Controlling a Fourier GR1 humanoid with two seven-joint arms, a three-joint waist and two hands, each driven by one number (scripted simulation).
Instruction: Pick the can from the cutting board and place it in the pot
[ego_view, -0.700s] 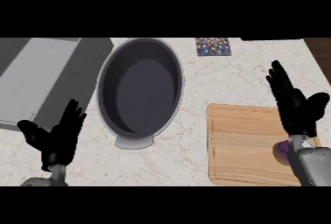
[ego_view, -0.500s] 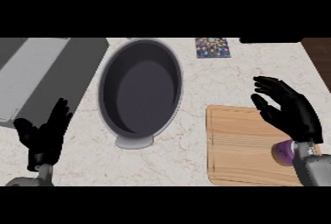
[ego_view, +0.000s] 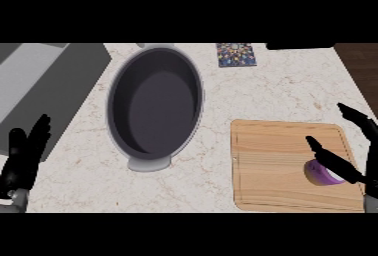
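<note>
A small purple can (ego_view: 320, 174) lies on the wooden cutting board (ego_view: 273, 165), near its right edge. My right hand (ego_view: 347, 167) hangs over the board's right side with its fingers straight and spread; one finger crosses in front of the can. The grey oval pot (ego_view: 155, 105) stands empty on the counter left of the board. At the lower left edge my left hand (ego_view: 22, 160) rests open, fingers up, holding nothing.
A grey sink or appliance surface (ego_view: 37, 85) fills the upper left. A small patterned card (ego_view: 236, 54) lies to the right of the pot's far end, at the top. Dark wood (ego_view: 362, 70) borders the counter's right edge.
My right hand has dropped down and to the right, from above the board to beside the can. The left hand has slid further left and lower. The can has not moved.
</note>
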